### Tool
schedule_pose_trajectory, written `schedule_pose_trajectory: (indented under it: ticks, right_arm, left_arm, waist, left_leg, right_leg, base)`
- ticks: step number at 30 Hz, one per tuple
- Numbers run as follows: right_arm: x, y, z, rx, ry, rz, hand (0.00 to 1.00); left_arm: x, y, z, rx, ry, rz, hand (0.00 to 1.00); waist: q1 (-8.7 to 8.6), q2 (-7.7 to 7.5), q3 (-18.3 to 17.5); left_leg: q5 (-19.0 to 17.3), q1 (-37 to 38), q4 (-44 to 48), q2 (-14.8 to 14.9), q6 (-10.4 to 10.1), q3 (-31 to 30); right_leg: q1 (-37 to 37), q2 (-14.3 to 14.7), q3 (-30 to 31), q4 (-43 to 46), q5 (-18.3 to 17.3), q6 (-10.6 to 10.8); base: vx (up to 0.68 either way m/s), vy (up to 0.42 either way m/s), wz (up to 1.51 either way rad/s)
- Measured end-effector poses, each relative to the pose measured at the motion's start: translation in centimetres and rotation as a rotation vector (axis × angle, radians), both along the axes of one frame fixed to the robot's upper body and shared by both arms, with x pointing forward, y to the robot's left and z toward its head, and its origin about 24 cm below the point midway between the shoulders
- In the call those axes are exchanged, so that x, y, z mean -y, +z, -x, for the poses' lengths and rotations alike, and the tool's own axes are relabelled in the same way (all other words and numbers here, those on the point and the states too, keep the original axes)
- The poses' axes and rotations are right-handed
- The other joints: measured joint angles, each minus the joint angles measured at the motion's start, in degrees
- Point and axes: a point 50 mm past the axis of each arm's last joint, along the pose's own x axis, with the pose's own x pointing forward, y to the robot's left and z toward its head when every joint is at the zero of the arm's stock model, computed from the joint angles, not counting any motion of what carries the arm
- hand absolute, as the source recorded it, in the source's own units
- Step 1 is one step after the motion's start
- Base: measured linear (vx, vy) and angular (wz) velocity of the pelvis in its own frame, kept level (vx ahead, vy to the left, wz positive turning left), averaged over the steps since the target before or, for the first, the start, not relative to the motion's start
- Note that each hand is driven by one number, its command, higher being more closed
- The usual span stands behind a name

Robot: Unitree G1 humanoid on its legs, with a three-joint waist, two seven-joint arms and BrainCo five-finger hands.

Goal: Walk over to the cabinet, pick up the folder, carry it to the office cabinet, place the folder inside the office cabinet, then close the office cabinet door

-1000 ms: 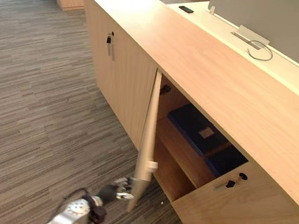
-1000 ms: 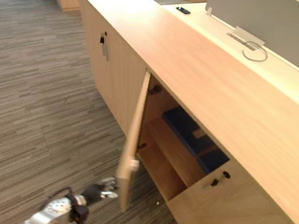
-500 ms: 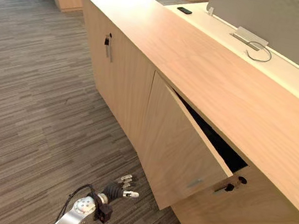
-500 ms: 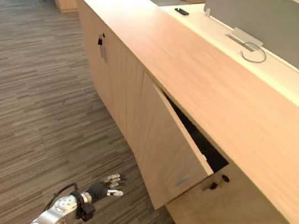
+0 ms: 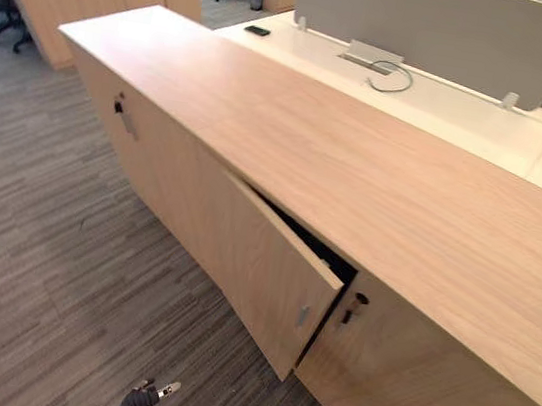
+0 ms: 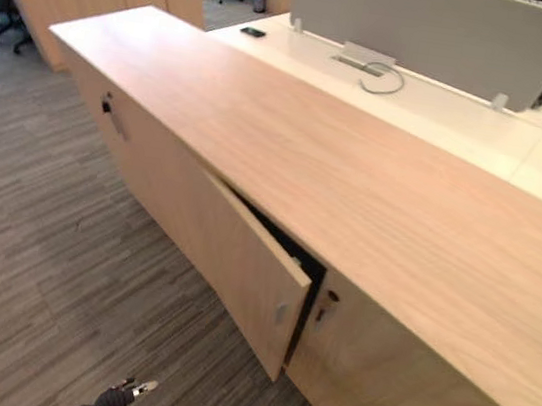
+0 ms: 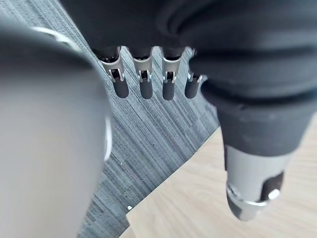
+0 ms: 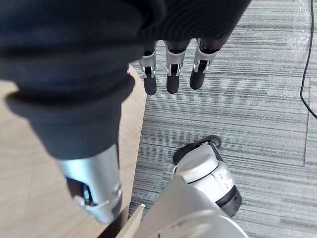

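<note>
L side first: your left hand (image 5: pixel 142 402) is low over the floor (image 5: pixel 31 260), well apart from the door (image 5: pixel 262 267); 1 s ago it was right at the door's free edge. Left wrist view: fingers (image 7: pixel 145 87) straight, released, nothing in them.

Mid: door went from wide open, to approx half shut 0.5 s ago, to nearly shut now, w/ a dark gap (image 5: pixel 319 253) left at its top corner under the office cabinet (image 5: pixel 376 177) top. So your push landed, but the door isn't flush yet.

Folder: seen on the inner shelf 1 s ago, now hidden behind the door, so prob. inside; can't confirm. Cam also shifted, ignore that.

R side: right hand (image 8: pixel 171 74) hangs relaxed over the floor, holding nothing.

Task looks almost done; last bit is getting the door flush.
</note>
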Motion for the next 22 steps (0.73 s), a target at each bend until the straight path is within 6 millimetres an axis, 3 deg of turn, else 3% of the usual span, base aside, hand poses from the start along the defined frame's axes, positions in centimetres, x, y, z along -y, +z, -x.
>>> schedule_pose_trajectory:
  ticks: [1,2,3,4,5,6,7,9,12,14,17,18,19,20,21,22]
  right_arm:
    - [0.0,0.1,-0.4,0.014,-0.011,0.005,0.00]
    - [-0.2,0.1,-1.1,0.043,-0.023,0.005,0.00]
    - [-0.5,0.1,-1.8,0.072,-0.035,0.001,0.00]
    - [-1.0,0.2,-2.7,0.112,-0.050,-0.006,0.00]
    - [-1.3,0.2,-3.2,0.133,-0.049,-0.009,0.00]
    - [-2.1,0.2,-4.0,0.166,-0.057,-0.024,0.00]
    - [-2.9,0.2,-4.2,0.172,-0.030,-0.034,0.00]
    - [-3.5,0.1,-4.0,0.164,-0.001,-0.045,0.00]
    - [-3.4,0.2,-4.2,0.174,0.026,-0.036,0.00]
    - [-3.3,0.3,-4.2,0.178,0.027,-0.021,0.00]
    - [-3.1,0.6,-5.1,0.202,0.039,0.004,0.00]
    - [-3.1,0.6,-5.4,0.209,0.055,0.009,0.00]
    - [-3.4,0.7,-6.1,0.221,0.074,0.007,0.00]
    - [-3.7,0.8,-6.5,0.232,0.083,0.005,0.00]
    - [-4.1,0.8,-6.7,0.239,0.099,-0.001,0.00]
    - [-4.1,0.8,-6.8,0.241,0.099,-0.002,0.00]
  left_arm:
    - [0.0,0.0,0.1,0.006,0.035,0.012,0.00]
    - [0.3,-0.1,0.5,0.004,0.088,0.032,0.00]
    - [0.4,-0.2,0.9,0.002,0.118,0.043,0.00]
    - [0.5,-0.4,1.4,-0.003,0.154,0.051,0.00]
    - [0.5,-0.4,1.6,-0.007,0.168,0.054,0.00]
    - [0.1,-0.5,2.0,-0.007,0.217,0.058,0.00]
    - [-0.3,-0.4,2.3,-0.011,0.242,0.048,0.00]
    - [-0.7,-0.4,2.6,-0.014,0.265,0.040,0.00]
    - [-0.4,-0.6,2.9,-0.029,0.265,0.043,0.00]
    - [0.1,-0.6,2.5,-0.053,0.168,-0.007,0.00]
    - [1.0,-0.4,0.9,-0.039,0.073,-0.039,0.00]
    - [1.1,-0.4,0.8,-0.037,0.071,-0.038,0.00]
    - [1.3,-0.2,0.1,-0.023,0.065,-0.045,0.00]
    - [1.6,-0.1,-0.2,-0.014,0.069,-0.047,0.00]
    - [2.1,0.1,-1.1,0.009,0.050,-0.045,0.00]
    - [2.5,0.2,-1.4,0.016,0.043,-0.039,0.00]
  waist:
    - [0.10,0.19,0.14]
    - [0.25,0.54,0.39]
    - [0.46,0.79,0.55]
    - [0.55,1.09,0.57]
    - [1.02,1.45,0.71]
    - [1.99,1.66,0.76]
    - [1.80,-0.44,0.09]
    - [1.72,-1.61,-0.74]
    - [1.99,-1.45,-1.49]
    - [1.75,-0.88,-1.89]
    - [2.52,0.08,-1.52]
    - [2.95,0.35,-1.62]
    - [3.25,0.79,-1.48]
    - [3.10,0.56,-1.57]
    - [3.05,0.16,-1.33]
    - [3.12,0.14,-1.28]
  left_leg:
    - [-3.48,-0.54,1.77,-1.59,-0.21,-0.76]
    - [-9.37,-0.81,2.73,-5.29,-1.10,-1.61]
    - [-12.41,-0.60,1.12,-8.08,-1.68,-1.97]
    - [-13.42,-0.03,-3.89,-11.93,-2.60,-3.20]
    - [-12.65,0.75,-8.29,-13.58,-2.10,-4.10]
    - [-12.04,2.25,-12.71,-14.30,2.38,-3.86]
    - [-11.21,3.65,-16.03,-15.13,2.49,-2.42]
    - [-10.56,5.08,-19.40,-15.60,2.65,0.17]
    - [-9.68,7.98,-23.23,-16.20,3.23,3.90]
    - [-9.60,11.75,-25.97,-16.11,3.22,6.92]
    - [-9.81,13.77,-26.11,-13.50,3.01,11.21]
    - [-9.85,14.02,-26.12,-12.69,2.96,12.57]
    - [-9.85,14.59,-26.15,-11.39,2.96,14.86]
    - [-9.85,14.82,-26.29,-11.36,2.95,15.66]
    - [-10.19,15.95,-26.65,-12.20,2.43,17.15]
    - [-10.50,16.69,-26.79,-12.46,2.00,17.77]
  right_leg:
    - [0.30,0.34,0.73,-0.02,-0.08,-0.27]
    - [1.12,1.15,1.51,-0.14,-0.23,-0.68]
    - [1.08,1.96,2.46,-0.05,-0.43,-1.02]
    - [0.79,3.35,3.67,-0.06,-0.59,-1.19]
    - [0.54,4.41,4.54,0.00,-0.63,-1.18]
    - [0.11,5.71,6.58,0.36,-1.29,-1.20]
    - [-0.15,4.94,7.36,-0.49,-1.13,-0.90]
    - [-0.34,3.99,8.62,-2.35,-0.36,0.00]
    - [0.02,3.35,11.21,-4.74,0.97,1.02]
    - [1.42,3.53,12.14,-5.95,1.87,1.71]
    - [-0.09,5.69,11.70,-4.67,4.57,2.11]
    - [-1.11,6.05,10.74,-3.84,5.20,2.42]
    - [-2.44,5.98,5.25,-2.65,5.50,2.60]
    - [-3.12,4.31,-2.59,-1.11,3.62,0.34]
    - [-3.15,-0.20,-13.24,0.77,1.92,-0.68]
    - [-3.10,-1.04,-15.02,0.95,1.30,-0.50]
  base:
    - [0.05,-0.070,-0.68]
    - [0.04,-0.020,-0.61]
    - [0.04,0.041,-0.74]
    - [0.04,0.079,-0.68]
    - [0.07,0.114,-0.88]
    - [0.10,0.084,-0.74]
    - [0.11,0.075,-0.62]
    - [0.12,0.069,-0.44]
    - [0.15,0.074,-0.67]
    - [0.21,0.046,-0.73]
    - [0.08,-0.031,-0.79]
    - [0.01,-0.089,-1.09]
    - [-0.01,-0.100,-0.87]
    - [-0.03,-0.132,-0.82]
    - [-0.04,-0.088,-0.52]
    - [-0.03,-0.048,-0.34]
